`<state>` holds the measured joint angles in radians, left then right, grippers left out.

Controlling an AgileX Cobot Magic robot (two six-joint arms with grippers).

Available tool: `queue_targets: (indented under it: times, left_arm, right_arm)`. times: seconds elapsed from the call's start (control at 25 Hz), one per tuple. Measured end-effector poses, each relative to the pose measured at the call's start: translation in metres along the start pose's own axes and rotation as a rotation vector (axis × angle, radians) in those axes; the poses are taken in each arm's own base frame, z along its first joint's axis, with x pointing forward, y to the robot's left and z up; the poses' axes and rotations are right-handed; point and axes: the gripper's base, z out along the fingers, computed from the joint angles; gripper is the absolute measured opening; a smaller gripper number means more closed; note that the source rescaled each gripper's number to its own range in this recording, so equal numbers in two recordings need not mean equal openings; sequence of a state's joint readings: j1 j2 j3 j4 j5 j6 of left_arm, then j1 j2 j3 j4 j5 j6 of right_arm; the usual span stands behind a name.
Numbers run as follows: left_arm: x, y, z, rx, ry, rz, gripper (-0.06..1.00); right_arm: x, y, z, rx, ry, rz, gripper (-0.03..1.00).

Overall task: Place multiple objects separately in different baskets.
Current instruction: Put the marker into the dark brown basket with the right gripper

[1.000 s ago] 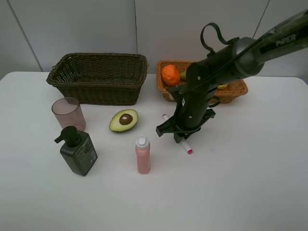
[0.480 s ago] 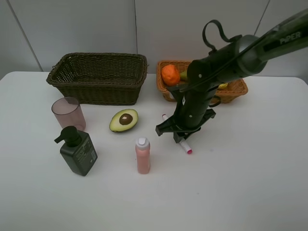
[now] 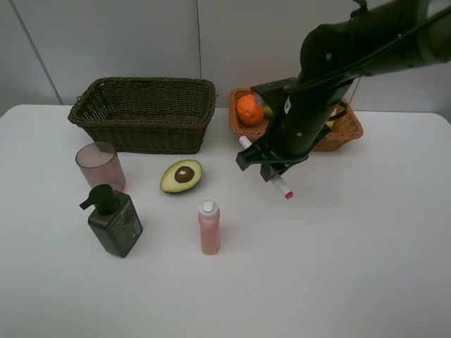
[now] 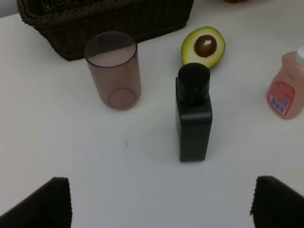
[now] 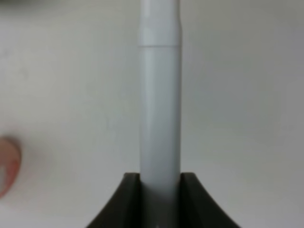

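Note:
My right gripper [image 3: 266, 167] is shut on the white marker [image 3: 282, 186] and holds it above the table, in front of the orange-tan basket [image 3: 347, 130]. In the right wrist view the marker [image 5: 159, 95] sits between the fingers [image 5: 127, 199]. The orange [image 3: 249, 110] lies in that basket, with a bit of the lemon [image 3: 325, 127] showing behind the arm. The avocado half [image 3: 181, 175], pink cup [image 3: 101, 165], pump bottle [image 3: 114, 221] and small pink bottle [image 3: 209, 227] stand on the table. The dark basket [image 3: 144, 113] is at the back left. My left gripper [image 4: 161, 199] is open in front of the pump bottle [image 4: 193, 113], short of it.
The white table [image 3: 352, 267] ends at a grey wall [image 3: 106, 35] behind the baskets. The right arm [image 3: 331, 63] reaches over the orange-tan basket. In the left wrist view the cup [image 4: 113, 70], avocado [image 4: 203, 46] and pink bottle [image 4: 287, 88] surround the pump bottle.
My right gripper has lifted the marker off the table and moved it up and back towards the orange-tan basket. The other objects have not moved.

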<state>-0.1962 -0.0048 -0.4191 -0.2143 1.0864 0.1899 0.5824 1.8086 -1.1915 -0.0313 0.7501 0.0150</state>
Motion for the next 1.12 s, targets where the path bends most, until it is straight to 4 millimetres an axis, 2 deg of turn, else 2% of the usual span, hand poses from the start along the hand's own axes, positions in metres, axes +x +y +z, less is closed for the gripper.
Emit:
queue_targets:
  times: [0.2,0.36,0.48,0.72,0.88,1.0,1.12]
  left_arm:
    - [0.000,0.000,0.000,0.000,0.000,0.000,1.00]
    - [0.000,0.000,0.000,0.000,0.000,0.000,1.00]
    - [0.000,0.000,0.000,0.000,0.000,0.000,1.00]
    - [0.000,0.000,0.000,0.000,0.000,0.000,1.00]
    - [0.000,0.000,0.000,0.000,0.000,0.000,1.00]
    - [0.000,0.000,0.000,0.000,0.000,0.000,1.00]
    - [0.000,0.000,0.000,0.000,0.000,0.000,1.00]
  right_arm:
    - [-0.002,-0.002,-0.031,0.017,-0.084,-0.045,0.00]
    - [-0.003,-0.003,-0.035,0.029,-0.103,-0.110,0.00]
    - [-0.012,-0.003,-0.043,0.034,-0.147,-0.148,0.00]
    - [-0.047,-0.003,-0.078,0.045,-0.331,-0.212,0.00]
    - [-0.074,0.003,-0.104,-0.009,-0.463,-0.217,0.00]
    - [-0.097,0.010,-0.112,-0.094,-0.543,-0.195,0.00]
    - [-0.121,0.017,-0.106,-0.180,-0.595,-0.167,0.00]
